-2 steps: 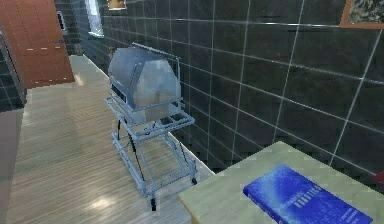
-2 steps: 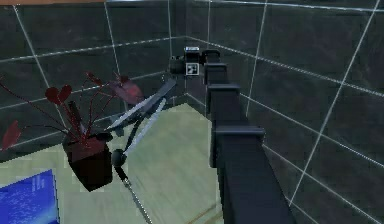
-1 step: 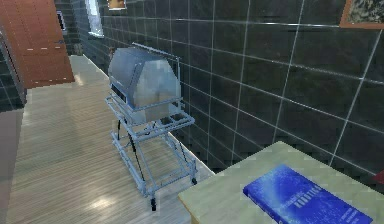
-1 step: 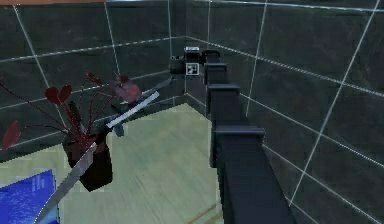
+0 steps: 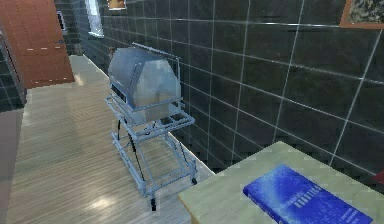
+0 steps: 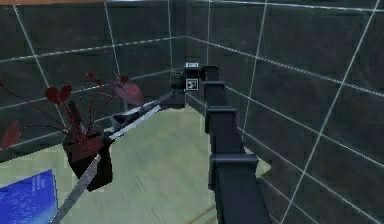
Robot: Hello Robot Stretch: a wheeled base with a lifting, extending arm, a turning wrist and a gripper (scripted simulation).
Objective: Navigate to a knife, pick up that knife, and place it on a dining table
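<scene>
Two long knives (image 6: 88,178) just below-left of gripper (image 6: 124,120)

Surface (image 5: 220,195): forward view's lower right, with a flat slab (image 5: 300,198) lying on it.
Cart (image 5: 150,100): on the floor (image 5: 60,150), against the tiled wall (image 5: 260,70), beyond the surface.
Door (image 5: 40,40): far left, past the cart.
Potted plant (image 6: 88,150): on the surface, behind the slab.
</scene>
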